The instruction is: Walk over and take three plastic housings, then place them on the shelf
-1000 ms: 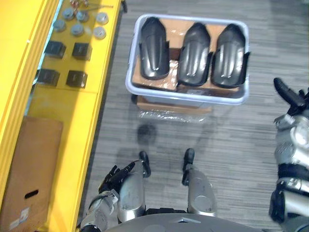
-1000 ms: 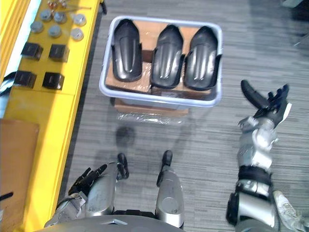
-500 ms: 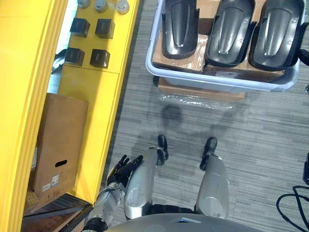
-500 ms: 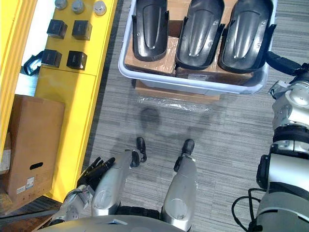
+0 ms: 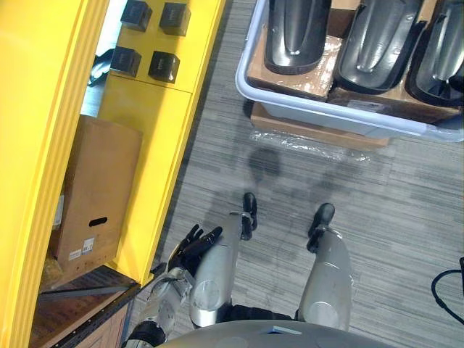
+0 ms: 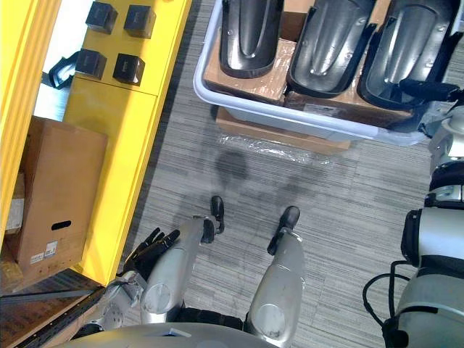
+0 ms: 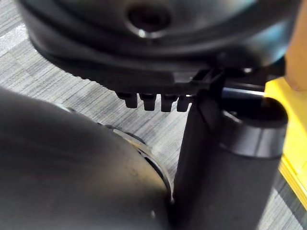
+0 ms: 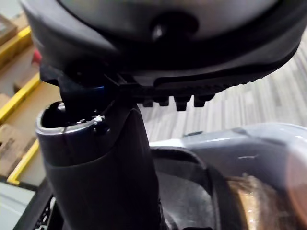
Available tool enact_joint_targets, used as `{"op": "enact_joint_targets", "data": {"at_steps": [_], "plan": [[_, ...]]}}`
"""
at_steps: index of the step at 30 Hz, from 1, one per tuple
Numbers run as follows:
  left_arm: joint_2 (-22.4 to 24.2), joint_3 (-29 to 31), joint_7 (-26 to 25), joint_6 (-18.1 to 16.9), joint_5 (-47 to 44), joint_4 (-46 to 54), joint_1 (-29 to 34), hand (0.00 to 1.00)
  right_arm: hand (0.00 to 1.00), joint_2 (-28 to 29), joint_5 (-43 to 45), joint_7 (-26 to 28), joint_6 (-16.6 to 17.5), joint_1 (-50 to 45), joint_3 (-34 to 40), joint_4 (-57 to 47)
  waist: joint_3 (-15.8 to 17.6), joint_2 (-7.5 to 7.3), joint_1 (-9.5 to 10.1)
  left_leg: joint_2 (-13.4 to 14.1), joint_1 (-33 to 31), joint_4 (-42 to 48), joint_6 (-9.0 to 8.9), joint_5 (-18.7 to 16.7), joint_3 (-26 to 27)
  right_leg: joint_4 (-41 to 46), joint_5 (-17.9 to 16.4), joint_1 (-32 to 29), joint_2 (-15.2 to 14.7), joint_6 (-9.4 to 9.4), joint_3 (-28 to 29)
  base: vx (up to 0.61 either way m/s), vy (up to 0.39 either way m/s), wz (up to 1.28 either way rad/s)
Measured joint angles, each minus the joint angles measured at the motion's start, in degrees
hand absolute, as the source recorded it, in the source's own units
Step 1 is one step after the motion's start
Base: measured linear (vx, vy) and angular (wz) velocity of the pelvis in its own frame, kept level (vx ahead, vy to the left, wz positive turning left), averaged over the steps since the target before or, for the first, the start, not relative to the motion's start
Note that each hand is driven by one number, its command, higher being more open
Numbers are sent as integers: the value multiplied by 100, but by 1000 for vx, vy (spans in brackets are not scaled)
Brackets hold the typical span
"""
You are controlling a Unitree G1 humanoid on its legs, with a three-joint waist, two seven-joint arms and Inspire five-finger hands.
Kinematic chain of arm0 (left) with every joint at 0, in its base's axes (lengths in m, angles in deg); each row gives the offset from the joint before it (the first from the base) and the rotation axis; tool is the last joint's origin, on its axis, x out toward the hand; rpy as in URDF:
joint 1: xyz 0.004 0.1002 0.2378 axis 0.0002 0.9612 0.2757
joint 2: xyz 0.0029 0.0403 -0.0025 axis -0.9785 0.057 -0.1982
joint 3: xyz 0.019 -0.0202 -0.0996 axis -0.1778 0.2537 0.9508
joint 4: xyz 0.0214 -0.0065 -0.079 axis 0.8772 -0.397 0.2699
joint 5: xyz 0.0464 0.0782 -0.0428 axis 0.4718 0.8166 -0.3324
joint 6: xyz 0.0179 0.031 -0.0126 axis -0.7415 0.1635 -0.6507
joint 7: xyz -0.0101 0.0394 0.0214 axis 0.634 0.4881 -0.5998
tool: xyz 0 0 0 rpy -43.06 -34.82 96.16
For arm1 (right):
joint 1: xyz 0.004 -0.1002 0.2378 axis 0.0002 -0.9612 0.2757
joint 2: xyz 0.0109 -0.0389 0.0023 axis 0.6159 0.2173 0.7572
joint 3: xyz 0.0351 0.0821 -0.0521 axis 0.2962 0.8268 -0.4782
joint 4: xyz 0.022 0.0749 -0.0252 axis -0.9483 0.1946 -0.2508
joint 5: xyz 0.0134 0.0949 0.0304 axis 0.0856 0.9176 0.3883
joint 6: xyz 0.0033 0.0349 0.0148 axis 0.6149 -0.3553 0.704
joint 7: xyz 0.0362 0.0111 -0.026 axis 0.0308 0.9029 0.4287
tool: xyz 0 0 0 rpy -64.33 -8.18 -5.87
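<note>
You have all three plastic housings (image 6: 330,40) lying side by side in the pale tub (image 6: 290,116), none of them in either hand. Your right hand (image 6: 426,88) is at the tub's right end, fingers straight and holding nothing; the rightmost housing (image 6: 402,47) sits just beside the thumb, though you cannot tell whether they touch, and the tub's rim lies just past the fingertips. The tub rests on a cardboard box (image 6: 243,125) on the grey floor (image 6: 348,196). Your left hand (image 5: 192,245) hangs low, fingers relaxed and spread, the yellow shelf (image 6: 123,145) close beside them; black blocks (image 6: 127,69) and a brown carton (image 6: 51,196) sit on that shelf, well beyond those fingers.
</note>
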Motion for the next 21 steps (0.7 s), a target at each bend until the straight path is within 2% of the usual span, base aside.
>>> {"op": "enact_joint_targets", "data": {"at_steps": [3, 5, 7, 14, 21], "plan": [[2, -5, 117, -16, 3, -5, 0, 100, 0, -21, -161, 143, -233, 52, -148, 14, -11, 16, 88, 8, -19, -5, -5, -2, -68, 7, -33, 32, 4, -30, -90, -1, -21, 10], [12, -16, 161, -33, 9, -10, 0, 100, 0, -99, -478, 69, -268, 55, -275, 95, -26, 38, 112, 6, -62, -9, -10, 7, -110, 5, -40, 28, 1, -37, -146, 1, -21, 10], [12, -15, 176, -52, 8, -29, 0, 100, 0, -263, -705, 109, -387, 54, -273, 120, -27, 40, 106, 6, -71, -12, -18, 12, -142, 2, -53, 47, 3, -37, -182, 18, -18, 9], [41, -52, 154, -121, 42, -74, 2, 100, 0, -220, -770, 59, -832, 42, -202, 629, -47, 69, 103, 53, 126, -11, -75, 9, -203, -13, -89, 309, 48, -60, -282, 17, -17, 3], [34, -42, 61, 21, 124, -83, 23, 100, 0, -115, -855, -460, -963, 19, 617, 743, -44, 63, 49, 44, 646, -411, -101, 63, -187, -365, -68, 820, 94, -40, -353, -19, -1, 1]]}}
